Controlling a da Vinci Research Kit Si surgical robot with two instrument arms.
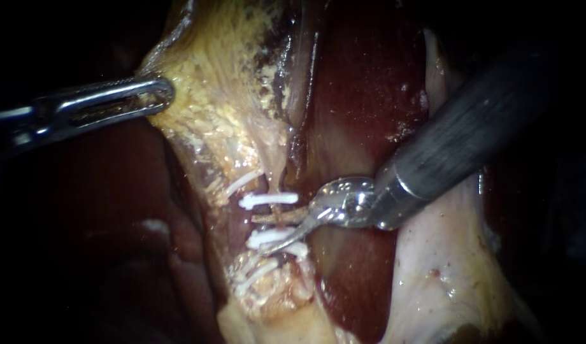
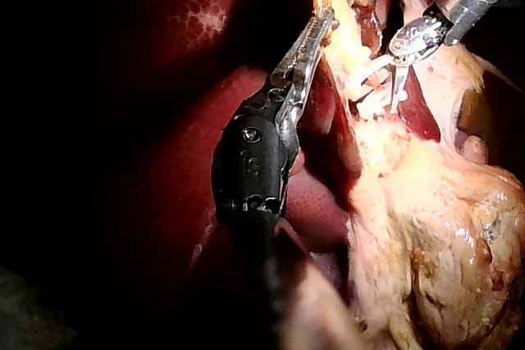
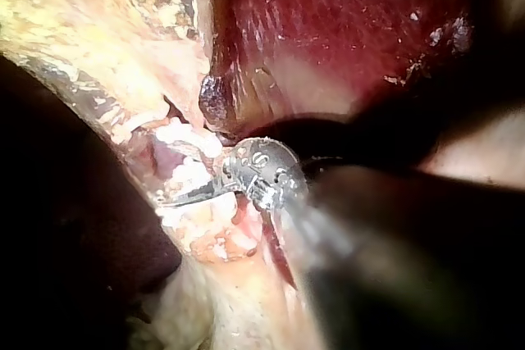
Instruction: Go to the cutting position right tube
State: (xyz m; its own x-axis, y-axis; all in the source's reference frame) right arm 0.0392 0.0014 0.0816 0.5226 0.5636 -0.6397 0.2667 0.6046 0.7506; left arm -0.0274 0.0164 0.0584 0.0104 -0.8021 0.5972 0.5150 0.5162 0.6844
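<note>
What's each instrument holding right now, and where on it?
Left instrument grips the yellowish tissue flap at its edge. Right instrument has its tip by the tube between white clips; a hold there cannot be told.

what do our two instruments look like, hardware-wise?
Left instrument: long, shiny silver jaws with a slotted, rounded end and toothed inner faces, mounted on a black wrist block with a small round pin, then a black shaft. Right instrument: thick matte dark-grey shaft, a polished rounded silver hub, and thin curved silver blades. No cables show.
</note>
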